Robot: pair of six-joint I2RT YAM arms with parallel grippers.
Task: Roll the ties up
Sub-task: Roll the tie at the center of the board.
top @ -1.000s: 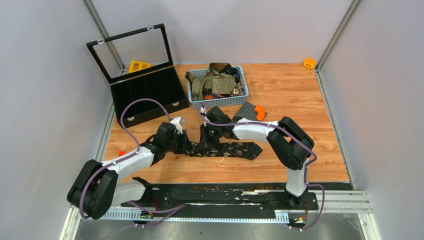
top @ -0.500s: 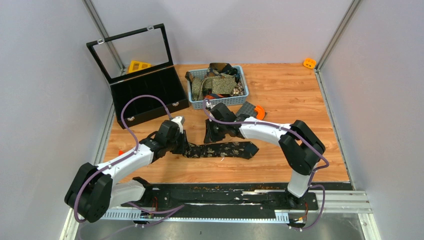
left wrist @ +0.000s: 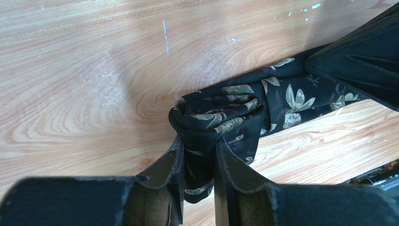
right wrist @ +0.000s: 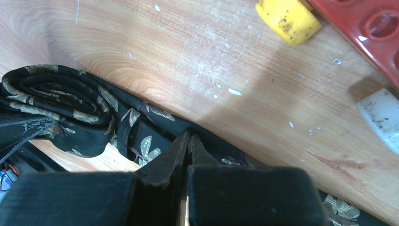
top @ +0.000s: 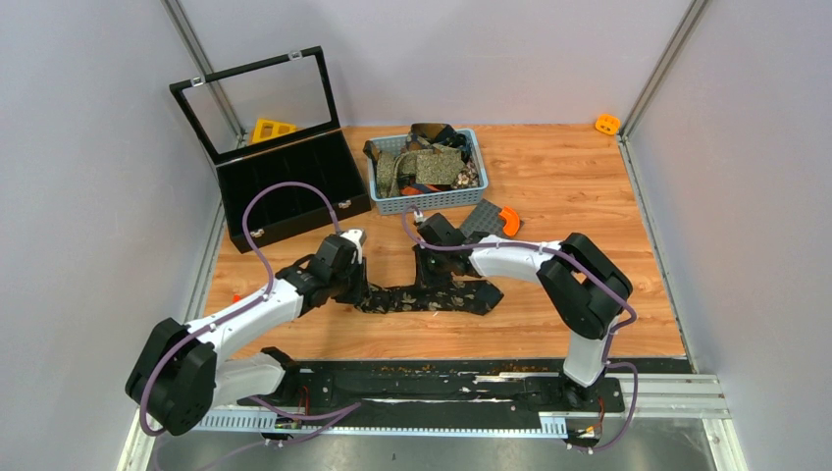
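Note:
A black tie with a pale floral print lies across the wooden table. Its left end is wound into a small roll. My left gripper is shut on that roll, with fabric pinched between the fingers. My right gripper is shut, its tips pressed down on the flat stretch of the tie just right of the roll. More ties, olive and brown, are piled in the basket at the back.
The blue-grey basket stands at the back centre. An open black compartment box is at the back left. A grey studded plate and an orange brick lie behind my right gripper. A yellow wheel and a red brick are nearby.
My right gripper has lifted, shifted right along the tie and come down on it again. The left gripper has kept hold of the rolled end, and the tie's wide end has drawn slightly left.

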